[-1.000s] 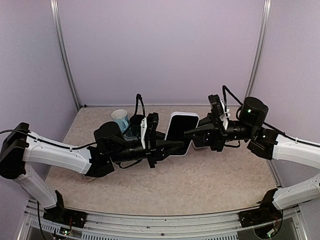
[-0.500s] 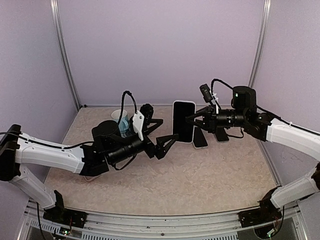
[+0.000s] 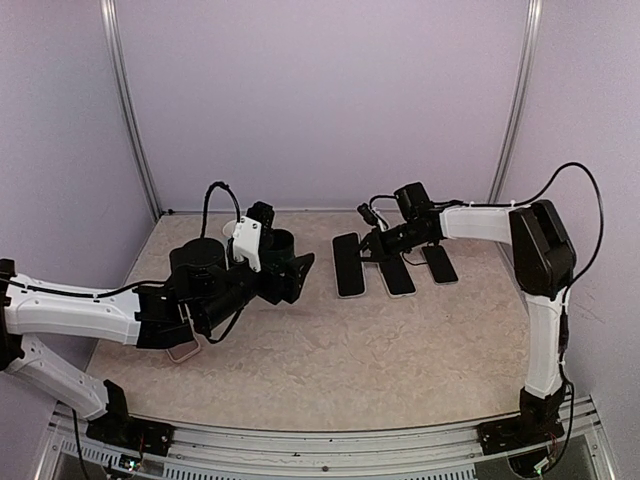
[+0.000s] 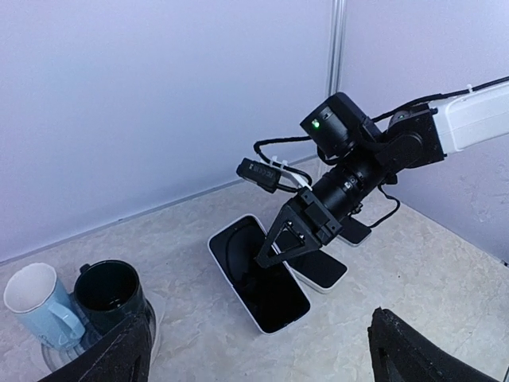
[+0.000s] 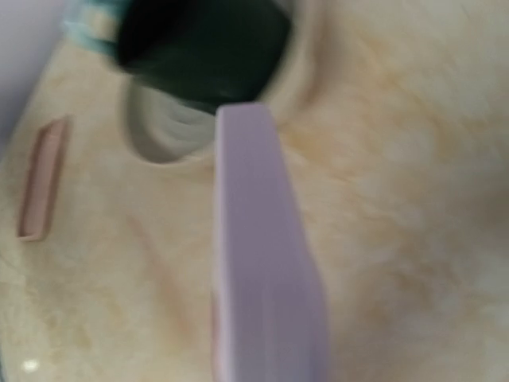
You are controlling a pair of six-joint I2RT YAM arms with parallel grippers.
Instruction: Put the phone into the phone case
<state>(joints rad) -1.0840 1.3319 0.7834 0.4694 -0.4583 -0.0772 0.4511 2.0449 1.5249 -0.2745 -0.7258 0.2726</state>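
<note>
Top view: your left arm is held high over the left half of the table [image 3: 400, 370], forearm aimed right. The left gripper [image 3: 296, 272] is spread wide and sits well short of the phone [image 3: 348, 266]. Your right arm rises at the right edge, elbow bent, forearm reaching left. The right gripper [image 3: 368, 243] is pressed together, pinching the phone's far end. The phone is held up above mid-table toward the far edge, just left of two dark slabs [image 3: 397, 273]. A pink case [image 3: 183, 350] lies under your left forearm, near-left.

Left wrist: your own fingers [image 4: 119, 354] stand far apart at the bottom corners. The phone is beyond them, touching neither. Its dark screen has a pale rim, with the right gripper's tips on its far half. Blue cup [image 4: 36, 298] and dark mug [image 4: 107, 290] sit far-left.

Right wrist: blurred. A pale slab edge runs up from bottom centre and your own fingers can't be made out. The mug and pink case lie beyond.
</note>
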